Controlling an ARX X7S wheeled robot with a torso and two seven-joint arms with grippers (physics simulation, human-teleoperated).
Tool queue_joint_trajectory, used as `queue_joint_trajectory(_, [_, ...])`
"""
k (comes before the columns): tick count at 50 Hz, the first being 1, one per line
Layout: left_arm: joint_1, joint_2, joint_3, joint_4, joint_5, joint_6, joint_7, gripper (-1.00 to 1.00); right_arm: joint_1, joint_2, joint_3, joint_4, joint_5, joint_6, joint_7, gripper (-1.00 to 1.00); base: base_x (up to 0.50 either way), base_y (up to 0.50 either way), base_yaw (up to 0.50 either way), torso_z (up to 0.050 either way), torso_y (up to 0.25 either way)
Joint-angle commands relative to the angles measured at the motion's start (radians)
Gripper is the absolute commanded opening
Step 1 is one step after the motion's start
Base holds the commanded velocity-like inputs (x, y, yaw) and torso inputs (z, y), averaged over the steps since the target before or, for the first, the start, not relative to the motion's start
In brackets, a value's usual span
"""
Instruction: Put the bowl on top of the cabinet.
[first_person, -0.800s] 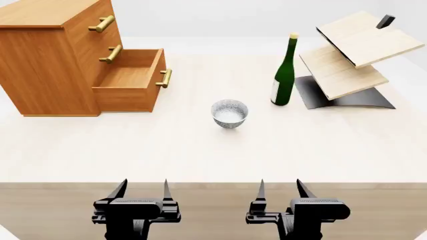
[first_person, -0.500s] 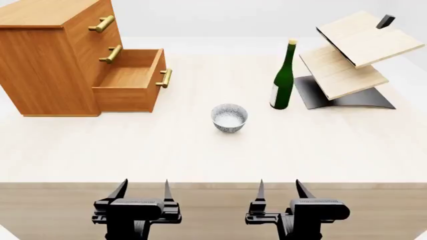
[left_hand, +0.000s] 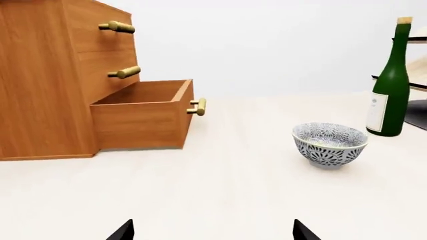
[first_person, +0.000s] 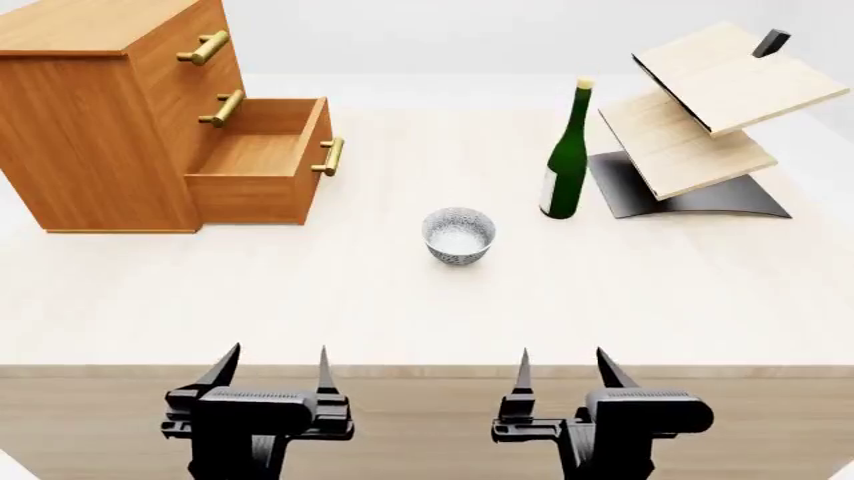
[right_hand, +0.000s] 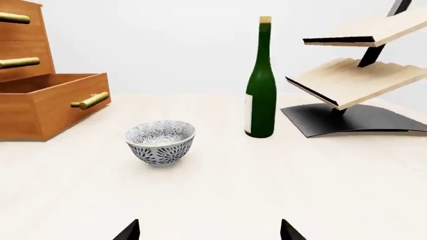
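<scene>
The bowl (first_person: 459, 235) (left_hand: 329, 144) (right_hand: 161, 141), white with a dark blue-grey leafy pattern, stands upright on the pale table near its middle. The orange-brown cabinet (first_person: 100, 110) (left_hand: 40, 80) (right_hand: 40, 95) stands at the far left, its flat top bare and its bottom drawer (first_person: 260, 160) pulled out. My left gripper (first_person: 274, 368) (left_hand: 212, 231) is open at the table's near edge, left of the bowl and well short of it. Open too, my right gripper (first_person: 566, 368) (right_hand: 208, 231) hangs at the near edge, right of the bowl. Both hold nothing.
A green bottle (first_person: 567, 150) (right_hand: 261, 80) (left_hand: 390, 82) stands upright behind and right of the bowl. A tilted pale-wood two-tier rack (first_person: 707, 120) (right_hand: 360, 65) on a black base sits at the far right. Brass handles (first_person: 204, 47) stick out from the cabinet front.
The left gripper has risen slightly and shifted a little left at the near edge. Bowl and bottle settled slightly early on; now still. The right gripper has barely moved.
</scene>
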Motion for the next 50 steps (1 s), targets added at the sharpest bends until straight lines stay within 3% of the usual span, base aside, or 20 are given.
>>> queue_joint_trajectory(1, [0.019, -0.039, -0.018, 0.212, -0.028, -0.155, -0.022, 1.0, -0.027, 0.032, -0.02, -0.237, 0.01, 0.162, 0.035, 1.0, 0.0, 0.0, 0.0, 0.0, 0.0])
queue_joint_trajectory(21, [0.02, -0.076, -0.087, 0.426, -0.108, -0.311, -0.047, 1.0, -0.053, 0.076, -0.055, -0.491, 0.03, 0.268, 0.05, 1.0, 0.0, 0.0, 0.0, 0.0, 0.0])
queue_joint_trajectory(41, [0.032, -0.089, -0.084, 0.461, -0.131, -0.312, -0.058, 1.0, -0.052, 0.085, -0.045, -0.491, 0.054, 0.279, 0.078, 1.0, 0.49, 0.0, 0.0, 0.0, 0.0])
queue_joint_trajectory(50, [0.035, -0.095, -0.083, 0.466, -0.138, -0.312, -0.063, 1.0, -0.05, 0.098, -0.068, -0.502, 0.03, 0.272, 0.09, 1.0, 0.03, 0.17, 0.0, 0.0, 0.0])
